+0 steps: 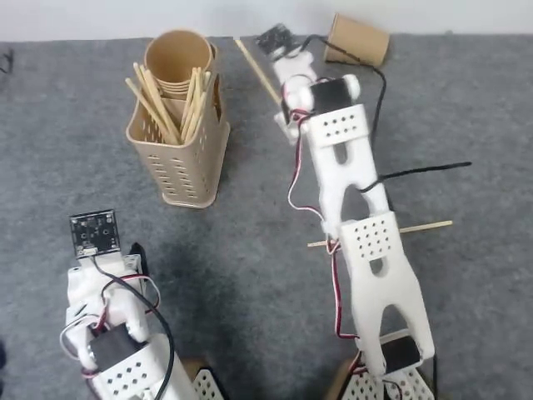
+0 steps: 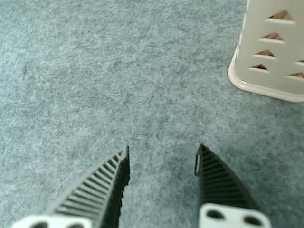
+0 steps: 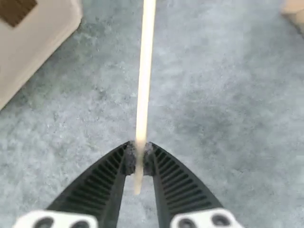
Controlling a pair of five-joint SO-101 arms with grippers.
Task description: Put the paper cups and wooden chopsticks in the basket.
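Near the far edge of the bench (image 1: 250, 283), right end effector (image 3: 137, 159) pinches a chopstick (image 3: 145, 71); left end effector (image 2: 161, 164) stands open, empty. Next move, likely: lift it into the basket (image 1: 187, 171).

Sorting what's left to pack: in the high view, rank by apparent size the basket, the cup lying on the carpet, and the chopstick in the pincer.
Largest first: basket; cup; chopstick, though it runs longer than the cup, only far thinner.
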